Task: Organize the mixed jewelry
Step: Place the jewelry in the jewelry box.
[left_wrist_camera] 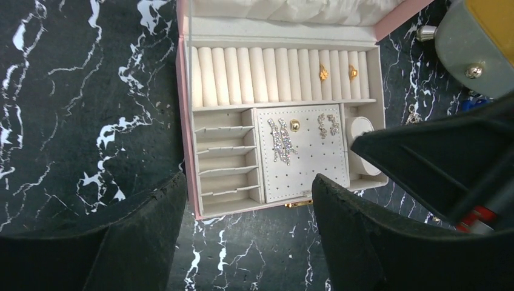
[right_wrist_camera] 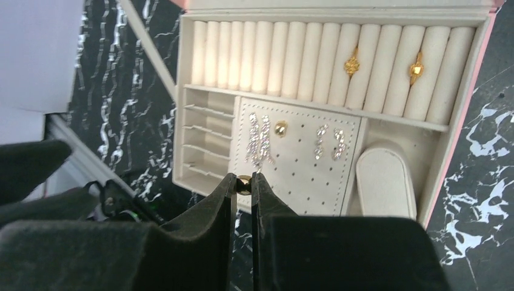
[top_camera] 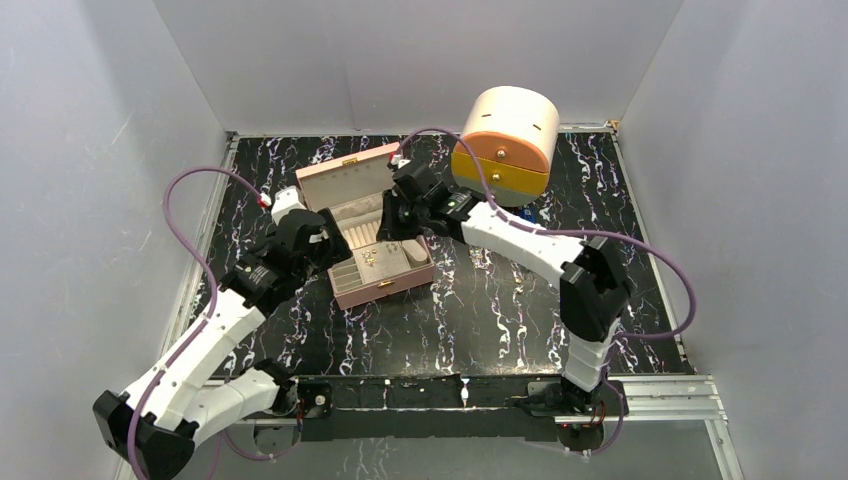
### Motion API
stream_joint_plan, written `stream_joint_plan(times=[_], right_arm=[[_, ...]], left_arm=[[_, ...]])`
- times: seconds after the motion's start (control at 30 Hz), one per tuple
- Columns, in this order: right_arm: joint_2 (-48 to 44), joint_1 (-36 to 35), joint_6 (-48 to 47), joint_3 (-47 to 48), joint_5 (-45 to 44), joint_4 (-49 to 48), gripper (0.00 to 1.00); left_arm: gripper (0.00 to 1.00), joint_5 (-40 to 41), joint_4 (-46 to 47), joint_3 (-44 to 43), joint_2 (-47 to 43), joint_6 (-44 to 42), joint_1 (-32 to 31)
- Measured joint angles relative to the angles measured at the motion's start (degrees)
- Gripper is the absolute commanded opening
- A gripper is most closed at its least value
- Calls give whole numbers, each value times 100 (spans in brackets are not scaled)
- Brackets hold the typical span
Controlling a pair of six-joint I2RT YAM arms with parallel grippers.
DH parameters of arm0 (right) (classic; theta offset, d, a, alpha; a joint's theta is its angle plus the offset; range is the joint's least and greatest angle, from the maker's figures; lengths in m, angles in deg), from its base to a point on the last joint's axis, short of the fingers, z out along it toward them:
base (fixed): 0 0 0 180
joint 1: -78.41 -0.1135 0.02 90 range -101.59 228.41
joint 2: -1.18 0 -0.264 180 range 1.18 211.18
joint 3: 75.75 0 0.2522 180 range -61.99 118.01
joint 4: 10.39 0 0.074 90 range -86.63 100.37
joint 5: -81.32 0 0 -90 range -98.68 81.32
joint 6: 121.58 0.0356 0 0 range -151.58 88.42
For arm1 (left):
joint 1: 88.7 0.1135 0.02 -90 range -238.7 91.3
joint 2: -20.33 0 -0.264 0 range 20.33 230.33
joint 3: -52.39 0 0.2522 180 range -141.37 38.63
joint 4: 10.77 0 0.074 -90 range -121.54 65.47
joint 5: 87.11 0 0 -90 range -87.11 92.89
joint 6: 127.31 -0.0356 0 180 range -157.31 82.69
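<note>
left claw (left_wrist_camera: 248, 242): spread wide, nothing in it, hanging just off the left side of the pink box (top_camera: 385, 285).
right claw (right_wrist_camera: 243, 185): pinched on a held gold stud (right_wrist_camera: 243, 180), over the box's front edge, just short of the earring panel (right_wrist_camera: 297, 176).
progress: looks well along. several pieces are already seated in the box. the held stud isn't placed yet, and probably pairs with the one on the panel.
leftover: a few small glinting bits (left_wrist_camera: 414, 113) on the table right of the box, can't tell what they are.
box front-left: divider slots (right_wrist_camera: 203, 136), nothing in them.
box front-middle: the panel carries long crystal earrings (right_wrist_camera: 260, 140), a seated gold stud (right_wrist_camera: 280, 128) and short crystal earrings (right_wrist_camera: 330, 143).
box front-right: oval cushion (right_wrist_camera: 385, 179), bare.
box back row: ring rolls (right_wrist_camera: 267, 54) hold two gold rings (right_wrist_camera: 352, 62).
behind-right of box: round drawer chest (top_camera: 505, 135), drawers look shut, contents hidden.
</note>
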Motion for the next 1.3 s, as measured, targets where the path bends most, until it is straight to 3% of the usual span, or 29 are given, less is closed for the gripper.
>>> stream_joint_plan(times=[0.23, 0.83, 1.3], right_arm=[[656, -234, -238, 474, -638, 232, 16], [1373, -380, -433, 1038, -1740, 573, 16], [1574, -376, -492, 1213, -1694, 629, 16]], left_arm=[[73, 245, 9, 28, -317, -225, 0], [73, 485, 203, 87, -122, -715, 0], [73, 476, 313, 87, -52, -811, 0]])
